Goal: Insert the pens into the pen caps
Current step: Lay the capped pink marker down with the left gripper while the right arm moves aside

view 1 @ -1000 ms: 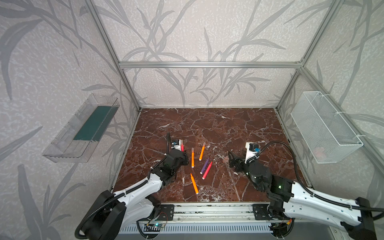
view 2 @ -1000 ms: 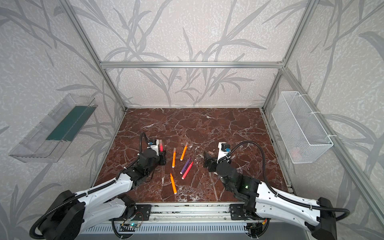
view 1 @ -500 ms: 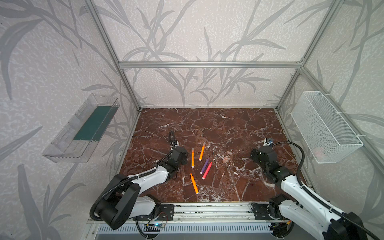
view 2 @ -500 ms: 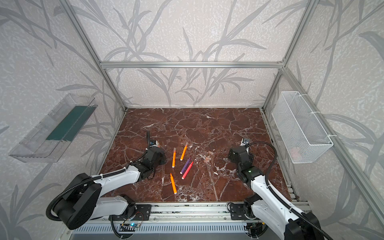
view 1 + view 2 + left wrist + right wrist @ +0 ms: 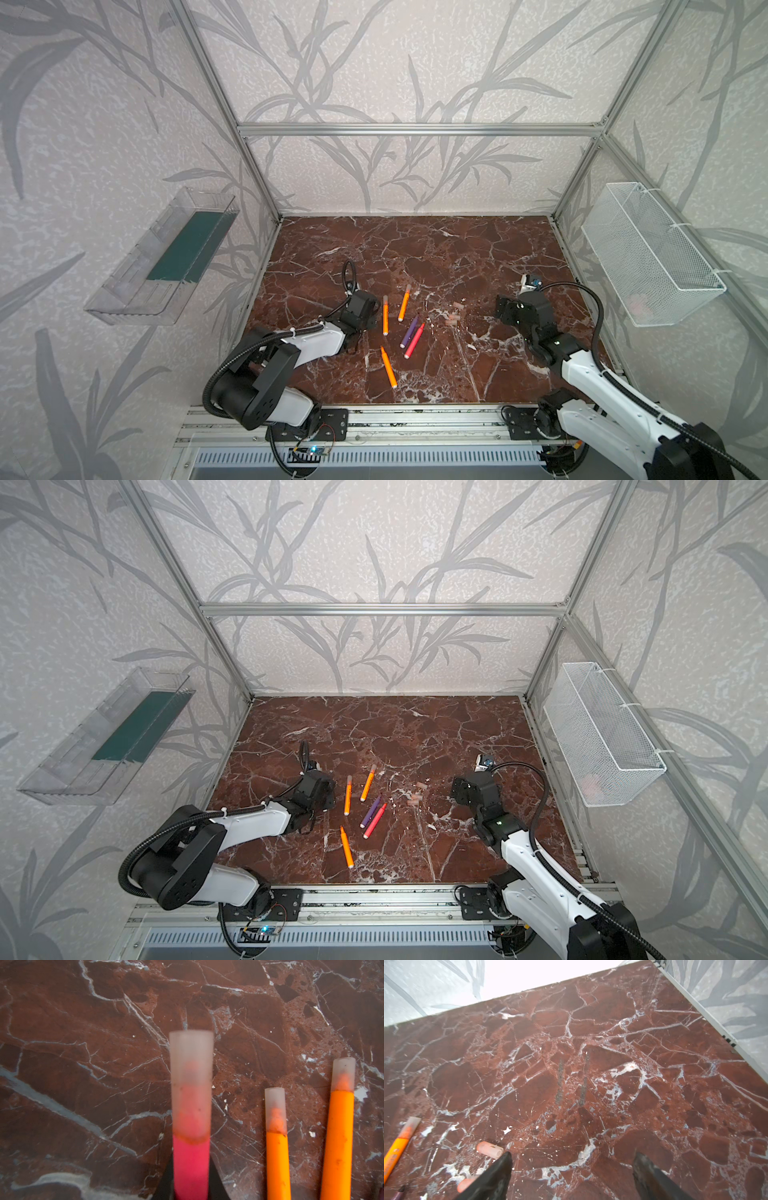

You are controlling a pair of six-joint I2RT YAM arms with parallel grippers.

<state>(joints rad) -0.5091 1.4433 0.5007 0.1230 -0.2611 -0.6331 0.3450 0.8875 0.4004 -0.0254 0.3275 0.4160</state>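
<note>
Firstly, the left gripper (image 5: pixel 190 1183) is clenched on a pink pen (image 5: pixel 191 1167), which stands out forward between its dark fingers (image 5: pixel 166 1188). The far end of this pen wears a pale cap (image 5: pixel 191 1084), pushed on up to the pink body. I cannot tell whether the pen touches the marble table (image 5: pixel 415 257).

Just beside this gripper, on its inner side, two orange pens (image 5: pixel 277 1167) lie flat and nearly parallel, and each has its own cap on. Farther out from the gripper, a purple pen (image 5: pixel 409 331) and a second pink-red pen (image 5: pixel 414 340) lie side by side, very close to each other, without caps. A third orange pen (image 5: pixel 388 368) lies apart from them, nearer to the front rail, with its pointed tip bare.

The right gripper (image 5: pixel 573 1155) is released: its jaws stand wide and hold nothing, and only bare marble shows between them. One loose cap (image 5: pixel 490 1150) lies on the table just beside one fingertip (image 5: pixel 506 1157), and another cap (image 5: pixel 466 1185) is partly hidden behind the same finger. In both top views these loose caps are between the right gripper and the group of pens.
</note>
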